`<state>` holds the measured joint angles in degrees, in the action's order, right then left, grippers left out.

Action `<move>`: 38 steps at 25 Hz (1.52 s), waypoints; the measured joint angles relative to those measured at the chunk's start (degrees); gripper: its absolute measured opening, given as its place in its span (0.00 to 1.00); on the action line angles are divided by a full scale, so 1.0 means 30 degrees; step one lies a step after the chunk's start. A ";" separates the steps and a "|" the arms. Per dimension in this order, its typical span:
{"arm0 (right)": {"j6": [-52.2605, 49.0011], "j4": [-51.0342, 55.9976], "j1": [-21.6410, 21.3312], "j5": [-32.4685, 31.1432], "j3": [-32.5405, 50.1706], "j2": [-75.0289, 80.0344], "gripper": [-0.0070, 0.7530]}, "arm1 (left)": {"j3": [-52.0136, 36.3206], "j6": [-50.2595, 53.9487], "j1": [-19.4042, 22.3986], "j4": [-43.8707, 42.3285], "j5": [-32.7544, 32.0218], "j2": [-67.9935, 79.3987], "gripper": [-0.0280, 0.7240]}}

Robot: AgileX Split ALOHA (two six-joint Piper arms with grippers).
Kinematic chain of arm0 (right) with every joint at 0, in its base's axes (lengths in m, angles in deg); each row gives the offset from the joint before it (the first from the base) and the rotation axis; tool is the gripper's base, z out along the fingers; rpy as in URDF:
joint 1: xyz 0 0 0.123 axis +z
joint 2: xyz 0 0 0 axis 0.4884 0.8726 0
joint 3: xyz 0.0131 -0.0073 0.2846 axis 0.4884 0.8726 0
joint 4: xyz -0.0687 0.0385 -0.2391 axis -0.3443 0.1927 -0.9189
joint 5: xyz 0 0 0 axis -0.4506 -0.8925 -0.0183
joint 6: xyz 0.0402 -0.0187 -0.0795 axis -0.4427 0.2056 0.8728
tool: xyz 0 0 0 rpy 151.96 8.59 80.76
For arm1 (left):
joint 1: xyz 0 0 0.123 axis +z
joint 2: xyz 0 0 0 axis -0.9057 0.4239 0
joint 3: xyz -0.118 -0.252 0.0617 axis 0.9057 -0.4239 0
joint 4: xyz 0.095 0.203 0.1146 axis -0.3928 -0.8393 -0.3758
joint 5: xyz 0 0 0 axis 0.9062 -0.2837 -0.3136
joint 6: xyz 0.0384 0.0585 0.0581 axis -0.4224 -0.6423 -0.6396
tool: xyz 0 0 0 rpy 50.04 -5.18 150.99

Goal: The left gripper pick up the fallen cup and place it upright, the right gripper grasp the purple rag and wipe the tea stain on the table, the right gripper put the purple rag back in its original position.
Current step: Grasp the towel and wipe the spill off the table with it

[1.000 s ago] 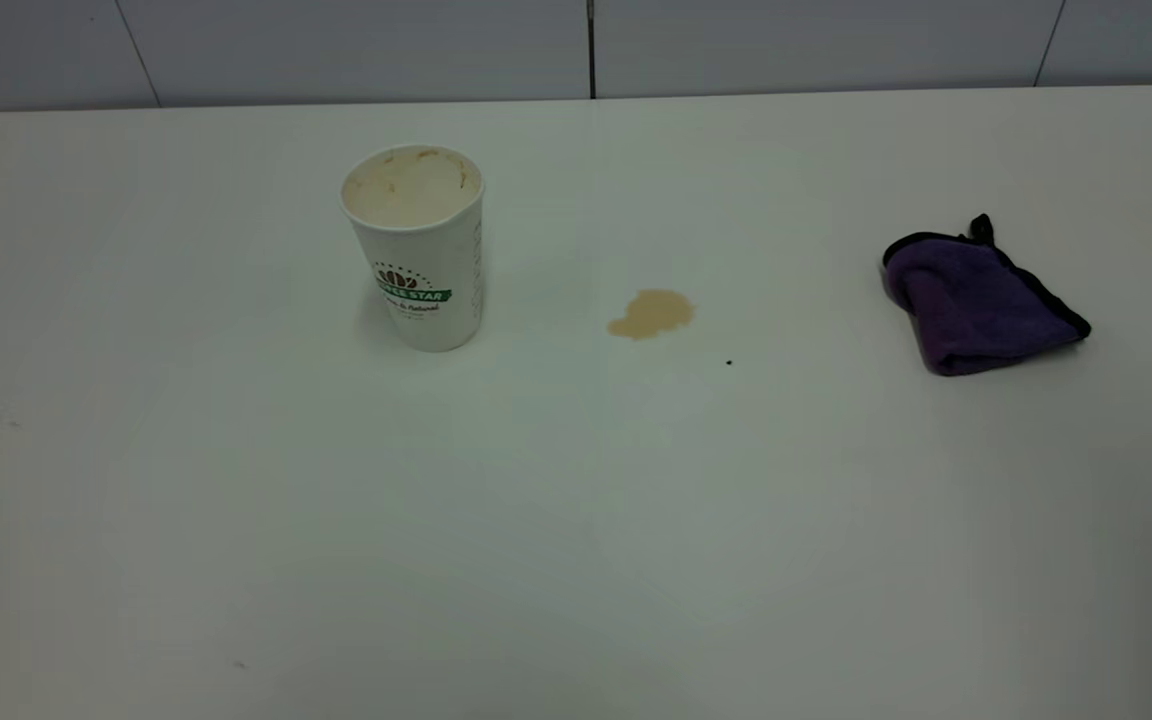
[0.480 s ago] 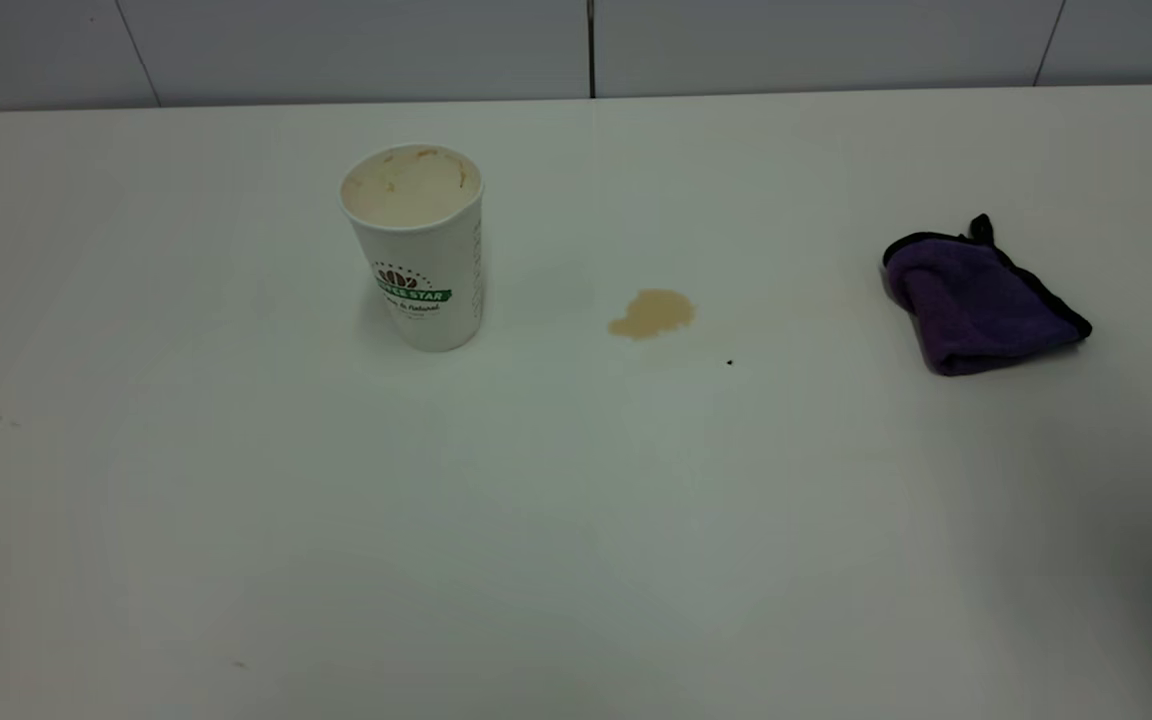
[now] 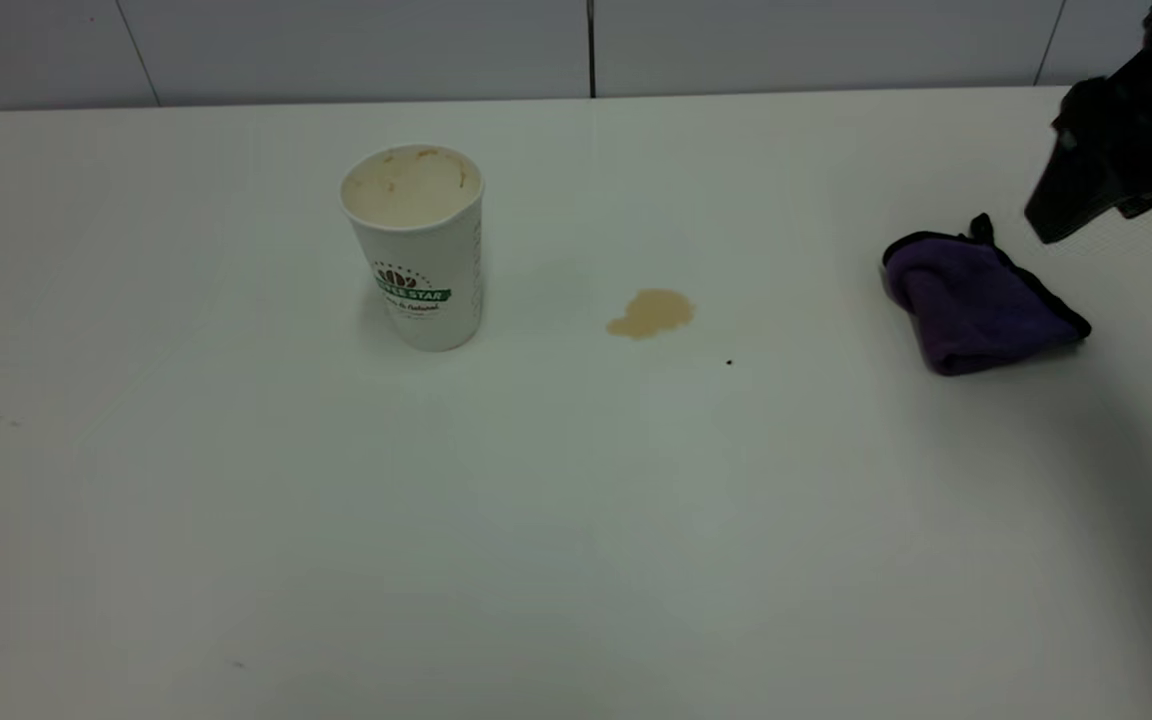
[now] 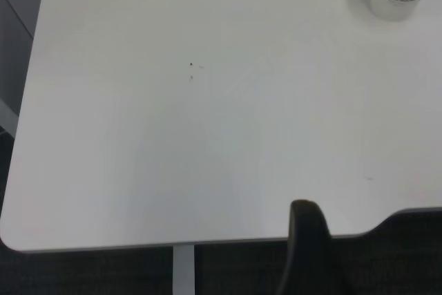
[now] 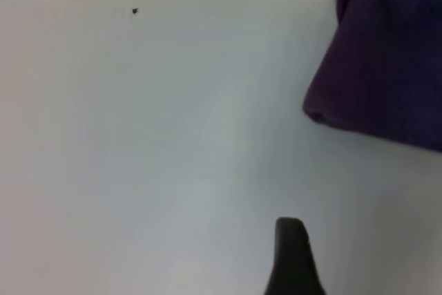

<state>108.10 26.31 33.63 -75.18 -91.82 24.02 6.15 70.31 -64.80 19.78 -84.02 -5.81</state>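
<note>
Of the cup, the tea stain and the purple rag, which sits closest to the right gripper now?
The purple rag: the right gripper hangs high above the table, nearest to it. The tea stain and upright cup lie well leftward.

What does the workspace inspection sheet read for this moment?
Surface: white table, a few tiny dark specks.
Cup: the cup stands upright, left of centre, tan smears inside.
Stain: the tea stain is unwiped, beside a black speck.
Rag: the purple rag lies bunched at the right, ungrasped.
Clutter: nothing seen.
Grippers: the right gripper hangs high above the table, apart from the rag; the left gripper sits off the table's edge.
Cables: nothing seen.
Surroundings: grey panelled wall behind.
</note>
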 joint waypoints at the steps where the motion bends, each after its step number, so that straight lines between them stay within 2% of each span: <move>1: 0.0016 -0.0138 0.0000 0.0000 -0.0778 0.0912 0.77 | 0.0000 0.0000 0.0000 0.0000 0.0000 0.0000 0.70; 6: -0.0394 -0.1552 0.0000 -0.0131 -0.4239 0.4995 0.77 | 0.0000 0.0000 0.0000 0.0000 0.0000 0.0000 0.70; 12: -0.2043 -0.3404 0.0000 -0.1514 -0.7998 0.8358 0.77 | 0.0000 0.0000 0.0000 0.0000 0.0000 0.0000 0.70; 22: -0.2554 -0.5008 0.0000 -0.1806 -1.0564 1.1319 0.75 | 0.0000 0.0000 0.0000 0.0000 0.0000 0.0000 0.70; 25: -0.3587 -0.5582 0.0021 -0.1756 -1.0696 1.1540 0.63 | 0.0000 0.0000 0.0000 0.0000 0.0000 0.0000 0.70; 27: -0.4071 -0.5690 0.0180 -0.1756 -1.0696 1.1556 0.46 | 0.0000 0.0000 0.0000 0.0000 0.0000 0.0000 0.70; 29: -0.4215 -0.5796 0.0425 -0.1717 -1.0696 1.1556 0.22 | 0.0000 0.0000 0.0000 0.0000 0.0000 0.0000 0.70; 31: -0.4015 -0.6008 0.0784 -0.1498 -1.0696 1.1556 0.11 | 0.0000 0.0000 0.0000 0.0000 0.0000 0.0000 0.70; 38: -0.3508 -0.6141 0.3167 0.0260 -1.0870 1.1685 0.08 | 0.0000 -0.0026 0.0000 0.0000 0.0000 0.0000 0.70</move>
<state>97.58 7.89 43.13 -74.40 -124.43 59.07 6.15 70.23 -64.80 19.78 -84.02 -5.81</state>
